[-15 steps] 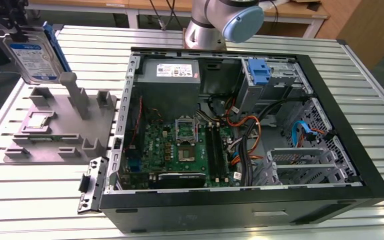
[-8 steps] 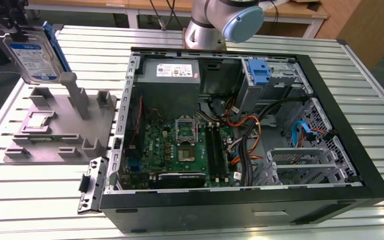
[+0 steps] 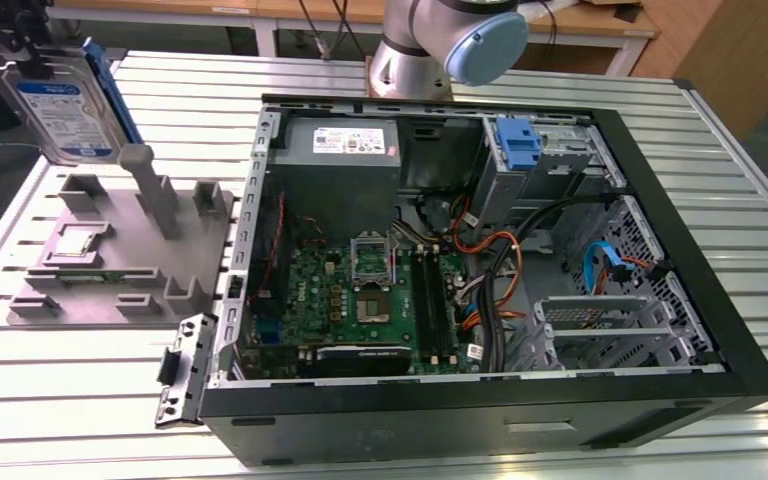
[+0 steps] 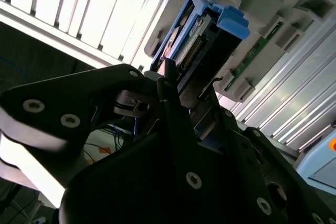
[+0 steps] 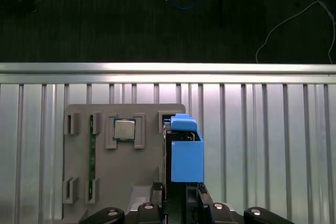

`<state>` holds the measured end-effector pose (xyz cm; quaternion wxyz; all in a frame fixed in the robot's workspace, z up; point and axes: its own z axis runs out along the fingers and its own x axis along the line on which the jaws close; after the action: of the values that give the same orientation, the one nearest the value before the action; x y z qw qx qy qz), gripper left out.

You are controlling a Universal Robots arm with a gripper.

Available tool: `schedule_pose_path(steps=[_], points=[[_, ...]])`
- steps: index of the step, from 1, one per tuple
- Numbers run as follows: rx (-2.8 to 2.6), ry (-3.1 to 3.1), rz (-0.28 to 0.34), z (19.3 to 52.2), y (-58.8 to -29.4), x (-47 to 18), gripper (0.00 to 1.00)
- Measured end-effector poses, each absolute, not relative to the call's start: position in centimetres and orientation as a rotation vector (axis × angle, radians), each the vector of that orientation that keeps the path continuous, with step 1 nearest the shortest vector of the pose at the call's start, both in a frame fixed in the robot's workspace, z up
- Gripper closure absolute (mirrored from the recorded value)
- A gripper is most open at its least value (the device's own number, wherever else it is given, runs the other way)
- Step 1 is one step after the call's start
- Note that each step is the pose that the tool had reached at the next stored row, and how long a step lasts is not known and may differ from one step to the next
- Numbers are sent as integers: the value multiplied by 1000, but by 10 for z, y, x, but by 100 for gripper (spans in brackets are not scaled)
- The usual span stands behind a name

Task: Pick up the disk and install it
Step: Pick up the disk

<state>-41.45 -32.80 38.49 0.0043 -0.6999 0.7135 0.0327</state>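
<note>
The disk (image 3: 67, 108), a silver drive with a white-and-blue label in a bright blue bracket, hangs on edge and slightly tilted above the grey fixture (image 3: 117, 262) at the exterior view's left. My gripper (image 3: 37, 58) is shut on its upper end, at that view's top left corner. In the first wrist view the disk (image 5: 184, 153) appears edge-on, its blue bracket facing the camera, held by my gripper (image 5: 176, 199). The second wrist view shows the disk (image 4: 198, 38) reaching out from between the dark fingers (image 4: 169, 85), over the fixture.
An open computer case (image 3: 704, 300) lies on the slatted metal table (image 3: 37, 440). Inside are a blue-handled drive bay (image 3: 519, 145), a grey power supply (image 3: 341, 140), a motherboard and loose cables. The fixture holds a processor chip (image 5: 124, 128) and a memory stick (image 5: 92, 150). The arm's base (image 3: 444, 40) stands behind the case.
</note>
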Motion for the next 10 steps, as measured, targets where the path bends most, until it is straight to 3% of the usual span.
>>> schedule_pose_path(steps=[10], points=[[-2193, 2235, 103, 398, -328, -415, 65]])
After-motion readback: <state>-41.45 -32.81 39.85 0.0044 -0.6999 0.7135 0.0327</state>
